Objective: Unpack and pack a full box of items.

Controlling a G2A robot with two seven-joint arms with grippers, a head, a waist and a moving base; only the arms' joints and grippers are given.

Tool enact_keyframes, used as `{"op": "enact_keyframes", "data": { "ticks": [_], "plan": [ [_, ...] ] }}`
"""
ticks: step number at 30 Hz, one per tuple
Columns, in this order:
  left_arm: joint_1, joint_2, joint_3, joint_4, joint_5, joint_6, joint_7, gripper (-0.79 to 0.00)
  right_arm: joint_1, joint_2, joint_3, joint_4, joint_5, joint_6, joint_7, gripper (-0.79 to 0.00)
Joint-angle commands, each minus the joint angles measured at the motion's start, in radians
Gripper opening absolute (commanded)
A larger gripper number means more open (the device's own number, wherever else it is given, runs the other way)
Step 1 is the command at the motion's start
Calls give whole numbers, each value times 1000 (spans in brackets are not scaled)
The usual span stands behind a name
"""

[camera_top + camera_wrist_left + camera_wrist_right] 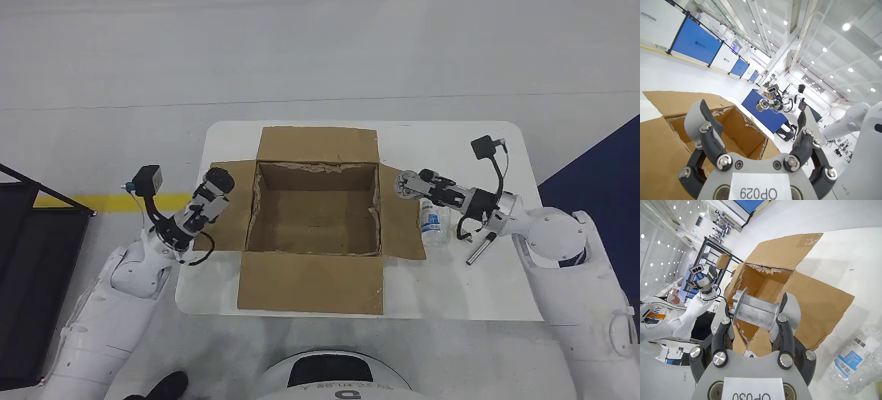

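Right gripper point(755, 303) was clamped across the flanges of a ribbed clear plastic spool point(753, 311); left gripper point(753, 110) was spread wide, holding nothing. We judged unpacking all but done, the spool either last out or first back in. The next move called for carrying it clear of the flap and setting it down squarely. Below the grippers we noted a smooth white table point(460, 290). Between them sat a corrugated cardboard box point(312, 275), flaps splayed, torn edges ragged, floor apparently bare. Just beside the right gripper lay a bottle point(853, 351) in crinkled plastic wrap.
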Motion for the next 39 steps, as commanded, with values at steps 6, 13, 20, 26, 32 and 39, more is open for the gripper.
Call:
{"op": "enact_keyframes", "data": {
  "ticks": [6, 13, 20, 26, 32, 39],
  "plan": [
    [107, 3, -182, 24, 127, 154, 176, 0, -14, 0, 6, 11, 1, 8, -23, -785],
    [156, 0, -234, 7, 143, 215, 228, 0, 4, -3, -140, -224, -293, 20, 3, -785],
    [156, 0, -234, 7, 143, 215, 228, 0, 211, -50, -465, -229, -533, 154, 15, -785],
    [156, 0, -234, 7, 143, 215, 228, 0, 462, -146, -763, -22, -693, 455, -6, -785],
    [156, 0, -234, 7, 143, 215, 228, 0, 615, -250, -961, 174, -767, 736, 68, -785],
    [156, 0, -234, 7, 143, 215, 228, 0, 696, -344, -1041, 337, -731, 947, 100, -62]
  ]
}}
